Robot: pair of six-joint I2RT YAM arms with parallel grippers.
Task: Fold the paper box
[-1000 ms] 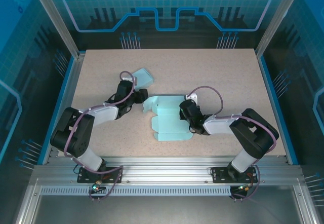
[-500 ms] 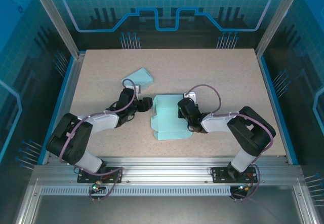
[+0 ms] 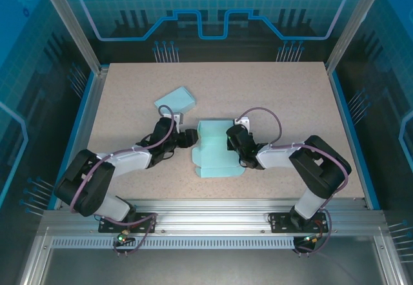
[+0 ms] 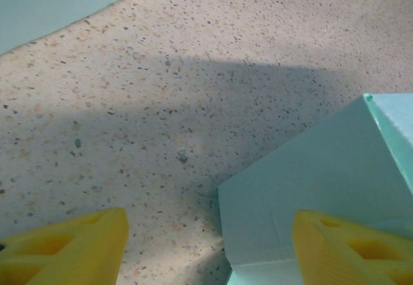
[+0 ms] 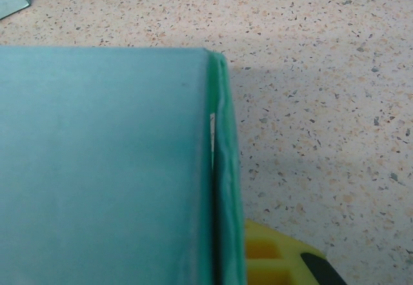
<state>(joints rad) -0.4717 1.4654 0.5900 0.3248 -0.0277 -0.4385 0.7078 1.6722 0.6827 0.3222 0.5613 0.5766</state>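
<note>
Lying near the middle of the table (image 3: 290,91), the paper box (image 3: 213,155) is pale teal, partly folded, with its far wall raised and its near flaps flat on the surface. A second teal paper piece (image 3: 175,98) sits apart, farther back and to the left.

From above, the left gripper (image 3: 188,137) points at the box's left side and the right gripper (image 3: 231,144) sits at its right side, though the jaws are too small to read there.

The left wrist camera shows the yellow fingers (image 4: 64,249) spread wide and holding nothing, with a standing corner of the box just inside the right one.

The right wrist camera shows a doubled, creased wall edge running down beside one yellow finger (image 5: 271,259). This gripper is closed, pinching that wall.
</note>
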